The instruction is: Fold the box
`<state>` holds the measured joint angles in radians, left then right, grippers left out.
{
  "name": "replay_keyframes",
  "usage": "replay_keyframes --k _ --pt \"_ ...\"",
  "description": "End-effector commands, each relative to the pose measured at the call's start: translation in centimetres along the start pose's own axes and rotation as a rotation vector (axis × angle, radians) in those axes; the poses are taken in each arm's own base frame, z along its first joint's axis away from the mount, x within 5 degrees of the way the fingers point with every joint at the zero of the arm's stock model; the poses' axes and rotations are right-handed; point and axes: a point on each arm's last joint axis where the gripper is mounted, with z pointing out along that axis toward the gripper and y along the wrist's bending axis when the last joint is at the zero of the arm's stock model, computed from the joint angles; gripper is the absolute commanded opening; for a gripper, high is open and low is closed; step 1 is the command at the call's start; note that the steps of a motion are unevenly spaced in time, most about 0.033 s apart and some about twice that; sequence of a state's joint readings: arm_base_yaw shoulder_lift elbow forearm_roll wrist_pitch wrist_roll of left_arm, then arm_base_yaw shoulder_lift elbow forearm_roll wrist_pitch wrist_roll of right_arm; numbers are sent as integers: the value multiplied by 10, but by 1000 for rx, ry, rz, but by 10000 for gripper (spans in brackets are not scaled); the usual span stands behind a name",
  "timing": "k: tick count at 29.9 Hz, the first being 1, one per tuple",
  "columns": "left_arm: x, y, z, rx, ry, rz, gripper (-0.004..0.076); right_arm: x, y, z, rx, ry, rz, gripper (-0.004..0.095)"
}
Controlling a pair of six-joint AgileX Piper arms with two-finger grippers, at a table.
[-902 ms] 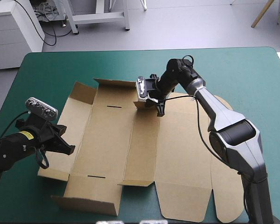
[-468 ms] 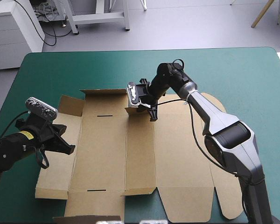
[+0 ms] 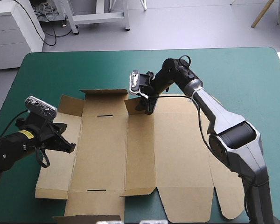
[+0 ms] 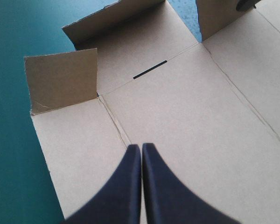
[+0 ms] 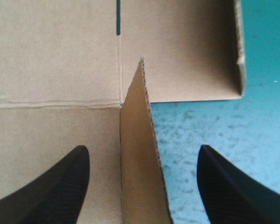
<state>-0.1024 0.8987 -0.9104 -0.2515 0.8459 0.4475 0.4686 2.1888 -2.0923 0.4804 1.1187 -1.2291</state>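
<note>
Box (image 3: 140, 154) flat, long axis left–right | left tool (image 4: 141, 147) pressed together | right tool (image 5: 143, 151) spread astride raised flap (image 3: 132, 105)

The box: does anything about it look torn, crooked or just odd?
Nothing looks damaged. The box lies mostly flat and unfolded. Only the flaps along its far and near edges stand up, with one flap between the fingers of the open right gripper. No tears or crushing show.
</note>
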Motion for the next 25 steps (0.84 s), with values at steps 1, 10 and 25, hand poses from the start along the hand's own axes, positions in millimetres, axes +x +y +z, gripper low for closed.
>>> replay_keyframes --k 1,10,25 --pt "-13 1 -8 -14 -96 -20 -10 -35 -3 -82 182 -127 40 683" --pt "-13 1 -8 -14 -96 -12 -10 -23 0 -162 299 -86 396 518" --pt "-12 2 -6 -18 -88 -70 -10 50 -20 -210 549 31 874 -14"
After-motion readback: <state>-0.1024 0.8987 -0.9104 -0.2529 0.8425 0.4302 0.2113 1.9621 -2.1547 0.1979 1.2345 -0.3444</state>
